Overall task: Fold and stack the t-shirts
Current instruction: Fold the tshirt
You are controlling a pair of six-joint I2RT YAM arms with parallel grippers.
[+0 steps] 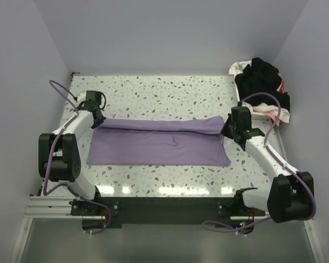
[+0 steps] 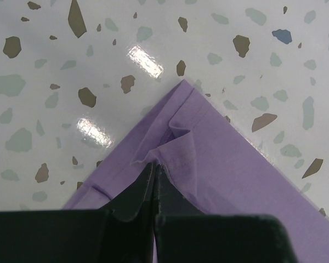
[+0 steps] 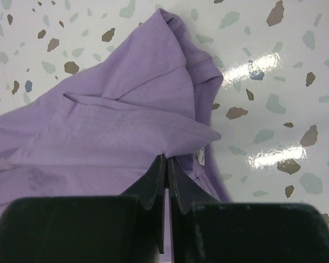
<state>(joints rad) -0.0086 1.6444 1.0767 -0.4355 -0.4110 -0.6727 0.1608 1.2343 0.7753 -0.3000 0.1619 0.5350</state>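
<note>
The lilac-purple t-shirt lies flat across the middle of the table as a long band, its far edge folded over towards me. My left gripper is at its far left corner, shut on a pinch of the purple cloth, with the fingertips together. My right gripper is at the far right corner, shut on a fold of the same shirt, with the jaws closed. A small white label shows beside the right fingers. Both held corners sit low over the table.
A heap of black, white and pink-red shirts sits at the back right corner. The speckled table top shows bare behind the shirt. White walls close in the left, back and right sides.
</note>
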